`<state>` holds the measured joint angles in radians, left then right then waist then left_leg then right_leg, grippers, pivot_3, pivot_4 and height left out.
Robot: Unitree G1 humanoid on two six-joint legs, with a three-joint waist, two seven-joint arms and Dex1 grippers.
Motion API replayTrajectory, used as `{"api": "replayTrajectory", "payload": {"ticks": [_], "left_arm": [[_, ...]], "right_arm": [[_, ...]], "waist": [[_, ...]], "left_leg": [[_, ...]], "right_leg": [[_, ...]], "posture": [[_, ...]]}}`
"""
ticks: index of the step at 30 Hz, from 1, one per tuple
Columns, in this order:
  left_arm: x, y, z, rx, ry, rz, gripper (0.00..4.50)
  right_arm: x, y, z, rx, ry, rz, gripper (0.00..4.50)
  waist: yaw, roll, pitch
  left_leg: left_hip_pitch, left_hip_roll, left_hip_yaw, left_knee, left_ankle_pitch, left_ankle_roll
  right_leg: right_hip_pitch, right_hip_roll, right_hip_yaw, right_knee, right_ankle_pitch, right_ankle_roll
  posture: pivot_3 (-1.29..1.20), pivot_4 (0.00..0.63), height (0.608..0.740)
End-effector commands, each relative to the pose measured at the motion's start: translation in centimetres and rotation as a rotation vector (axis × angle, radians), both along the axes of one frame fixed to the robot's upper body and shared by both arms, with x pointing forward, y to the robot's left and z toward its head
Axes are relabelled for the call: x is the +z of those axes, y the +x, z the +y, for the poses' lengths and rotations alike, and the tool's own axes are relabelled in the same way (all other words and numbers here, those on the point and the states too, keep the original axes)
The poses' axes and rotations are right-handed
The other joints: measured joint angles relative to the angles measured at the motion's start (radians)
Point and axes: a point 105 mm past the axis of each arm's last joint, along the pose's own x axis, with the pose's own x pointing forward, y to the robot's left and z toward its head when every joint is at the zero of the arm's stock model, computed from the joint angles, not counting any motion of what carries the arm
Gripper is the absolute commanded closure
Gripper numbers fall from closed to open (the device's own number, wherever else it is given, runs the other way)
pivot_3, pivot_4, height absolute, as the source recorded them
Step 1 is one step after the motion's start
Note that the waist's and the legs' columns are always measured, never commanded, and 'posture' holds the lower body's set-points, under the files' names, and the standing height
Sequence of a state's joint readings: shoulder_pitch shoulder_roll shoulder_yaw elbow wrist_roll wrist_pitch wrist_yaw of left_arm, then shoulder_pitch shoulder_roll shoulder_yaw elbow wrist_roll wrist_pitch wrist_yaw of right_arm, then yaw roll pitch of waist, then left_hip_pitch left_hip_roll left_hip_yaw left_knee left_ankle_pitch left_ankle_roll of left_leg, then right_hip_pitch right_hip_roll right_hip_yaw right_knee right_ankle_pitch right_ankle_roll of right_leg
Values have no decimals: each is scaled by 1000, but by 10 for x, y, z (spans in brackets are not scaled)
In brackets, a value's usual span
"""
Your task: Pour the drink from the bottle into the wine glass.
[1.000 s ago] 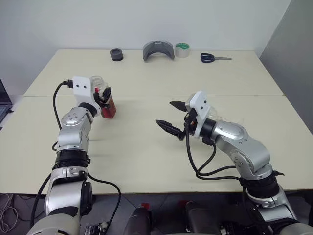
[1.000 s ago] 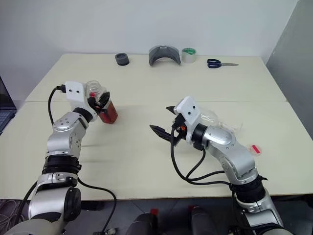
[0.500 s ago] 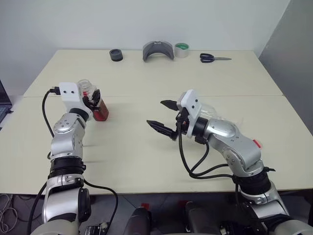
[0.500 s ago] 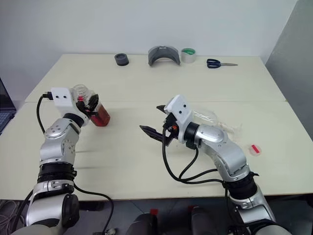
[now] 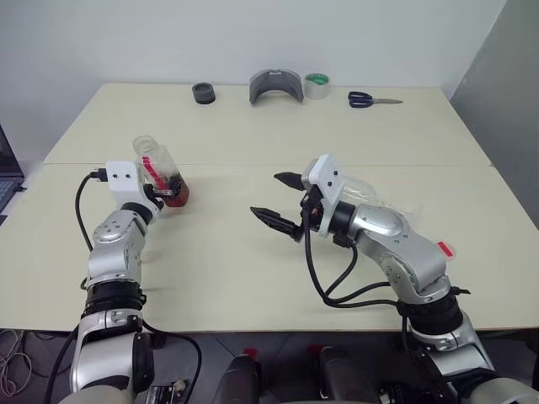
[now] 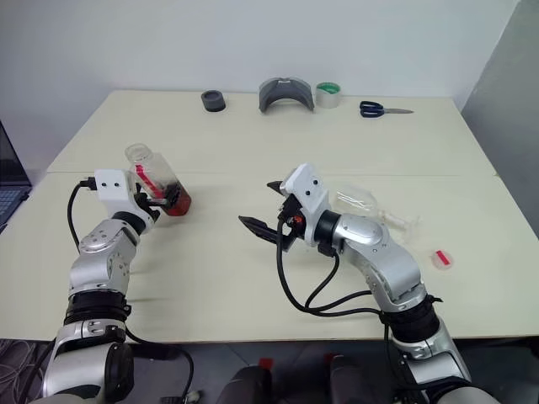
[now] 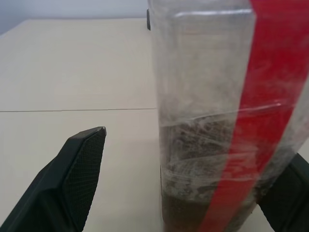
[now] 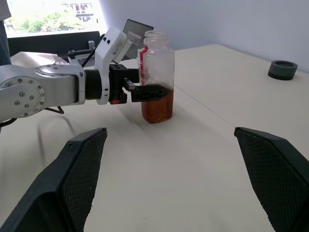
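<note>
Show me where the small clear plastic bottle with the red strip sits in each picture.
Left eye view: bottle, left of centre.
Right eye view: left of centre.
Left wrist view: close up, right of middle.
Right wrist view: centre, standing on the table.
Shared landmark: its red strip.

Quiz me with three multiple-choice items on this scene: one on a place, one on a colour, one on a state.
1. Where is the bottle?
A. held up in the air
B. standing on the table between the left gripper's fingers
C. lying by the scissors

2. What colour is the strip down the bottle?
A. green
B. blue
C. red

3. What is the state of the right gripper?
A. open and empty
B. shut on the bottle
C. shut on a tape roll

Answers: 1 B, its base rests on the tabletop with a black finger on each side. 2 C, the left wrist view shows it red. 3 A, its fingers stand wide apart with nothing between them.
</note>
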<state>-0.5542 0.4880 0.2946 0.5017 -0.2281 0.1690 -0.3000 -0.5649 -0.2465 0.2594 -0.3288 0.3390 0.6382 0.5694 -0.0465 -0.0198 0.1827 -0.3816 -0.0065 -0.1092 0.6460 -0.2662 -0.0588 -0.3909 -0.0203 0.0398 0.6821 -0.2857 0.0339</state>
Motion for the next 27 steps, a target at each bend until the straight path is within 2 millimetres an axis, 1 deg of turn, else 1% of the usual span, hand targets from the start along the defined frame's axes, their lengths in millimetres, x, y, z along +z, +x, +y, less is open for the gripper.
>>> {"api": "replayTrajectory", "payload": {"ticks": [1,4,8,11,13,15,18,21,22,24,26,27], "left_arm": [[14,-4,0,-16,71,-54,26],[12,-6,-2,-31,101,-58,26],[10,-9,-6,-50,125,-63,26],[8,-15,-12,-78,143,-74,26],[8,-21,-16,-99,165,-86,26],[9,-32,-20,-114,178,-98,26],[5,-47,-26,-146,208,-97,26],[2,-59,-28,-161,209,-87,26],[1,-63,-32,-184,217,-84,26],[-3,-71,-46,-274,211,-73,26],[-4,-76,-61,-364,199,-61,26],[-3,-76,-72,-430,195,-59,26]], "right_arm": [[8,-7,-1,18,-5,-63,0],[5,-7,-8,-11,-27,-82,0],[1,-5,-26,-75,-54,-106,0],[-1,-7,-41,-124,-72,-119,0],[-3,-9,-52,-160,-86,-123,0],[-4,-12,-67,-217,-112,-135,0],[-2,-14,-87,-306,-131,-148,0],[0,-14,-102,-390,-150,-162,0],[0,-13,-109,-425,-169,-172,0],[-4,-11,-126,-524,-267,-211,0],[-7,-11,-135,-579,-336,-250,0],[-11,-11,-138,-594,-393,-246,0]], "waist": [[0,0,0],[1,0,0],[6,0,0],[6,0,0],[6,0,0],[7,0,0],[7,0,0],[10,0,0],[10,0,0],[13,0,0],[16,0,0],[16,0,0]], "left_leg": [[0,0,0,0,0,0],[0,0,0,0,0,0],[0,0,0,0,0,0],[0,0,0,0,0,0],[0,0,0,0,0,0],[0,1,0,0,0,0],[0,1,0,-1,0,0],[0,1,0,-1,0,0],[0,1,0,-1,0,0],[0,1,1,-1,0,0],[0,1,1,-1,0,0],[0,1,1,-1,0,0]], "right_leg": [[0,0,0,0,0,0],[0,0,0,0,0,0],[0,0,0,0,0,0],[0,0,0,-1,0,0],[0,0,0,-1,0,0],[0,-1,1,-1,0,0],[1,-2,1,-1,0,0],[1,-2,1,-1,0,0],[1,-2,0,-1,0,0],[1,-1,0,-1,0,0],[1,-1,0,-2,0,0],[1,-1,1,-2,0,0]], "posture": [[0,150,740],[0,150,740],[0,150,740],[0,150,740],[0,150,740],[0,150,740],[0,150,740],[0,150,740],[0,150,740],[0,150,740],[0,150,740],[0,150,740]]}}
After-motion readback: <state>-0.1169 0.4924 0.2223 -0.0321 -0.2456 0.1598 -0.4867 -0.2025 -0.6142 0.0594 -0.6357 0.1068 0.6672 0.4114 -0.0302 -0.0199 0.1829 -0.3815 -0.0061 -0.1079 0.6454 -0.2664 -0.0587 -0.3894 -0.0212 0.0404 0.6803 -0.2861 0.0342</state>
